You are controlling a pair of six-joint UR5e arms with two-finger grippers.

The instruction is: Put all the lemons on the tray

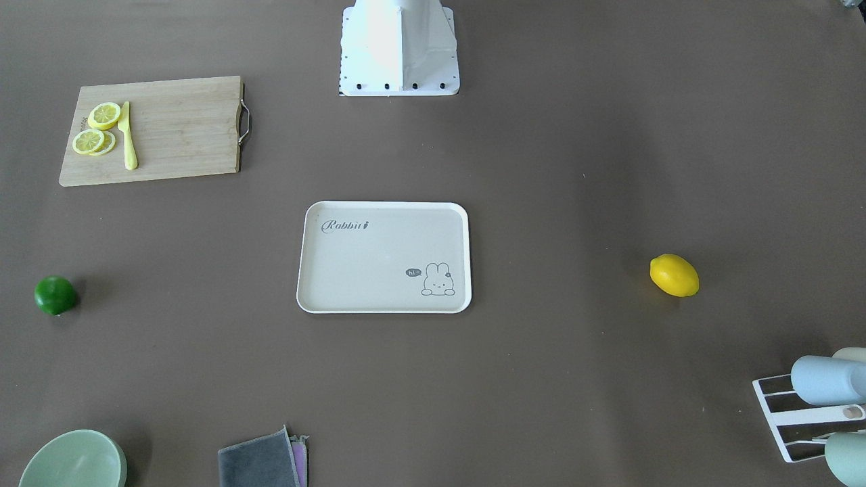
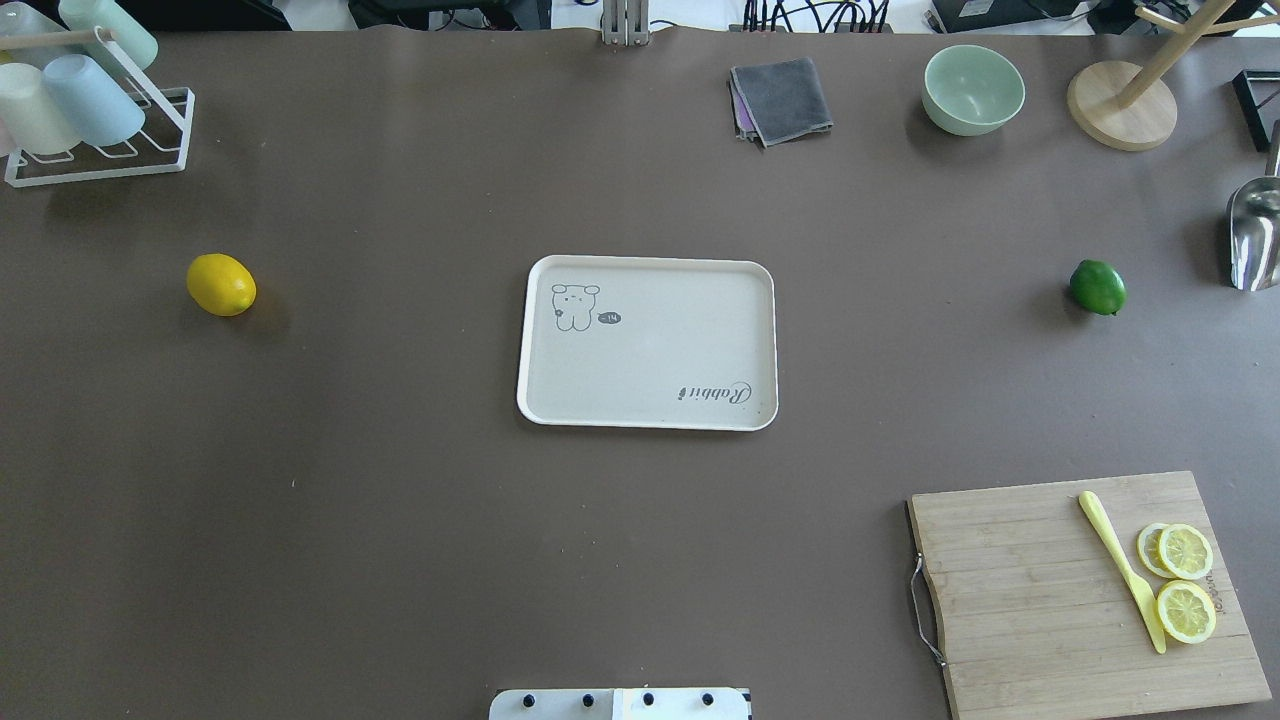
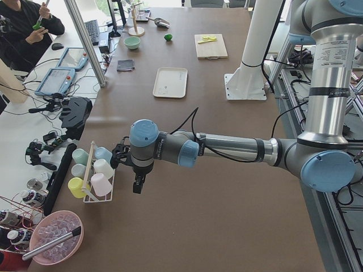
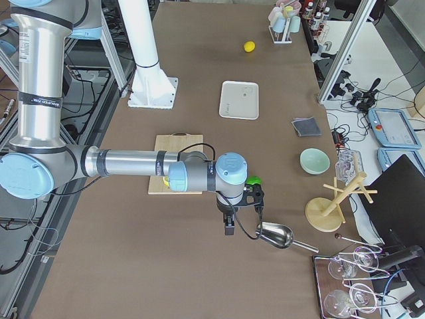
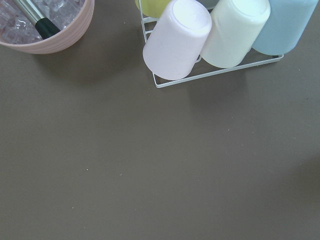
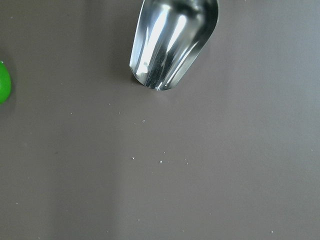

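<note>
1. The tray (image 2: pixel 650 350) has nothing on it, and both lemons lie on the table well apart from it, one off each short end.
2. The yellow lemon (image 2: pixel 221 285) is off the tray's end on the robot's left. Its long axis points roughly toward the tray, at a slight slant. The left arm is the nearer one.
3. The green lemon (image 2: pixel 1097 287) is off the tray's opposite end, on the robot's right. It is nearly round, so you need not mind its axis. The right arm is the nearer one.
4. The left gripper (image 3: pixel 138 190) hangs by the cup rack (image 5: pixel 215 75), farther from the tray than the yellow lemon. To reach that lemon you would likely come back toward the tray.
5. The right gripper (image 4: pixel 228 229) hangs beside the metal scoop (image 6: pixel 172 40), also on the far side of its lemon from the tray. The green fruit only just shows at the edge of the right wrist view.
6. You cannot tell how wide either gripper stands. Only the side views show them, and neither wrist view shows any fingers or anything held.
</note>
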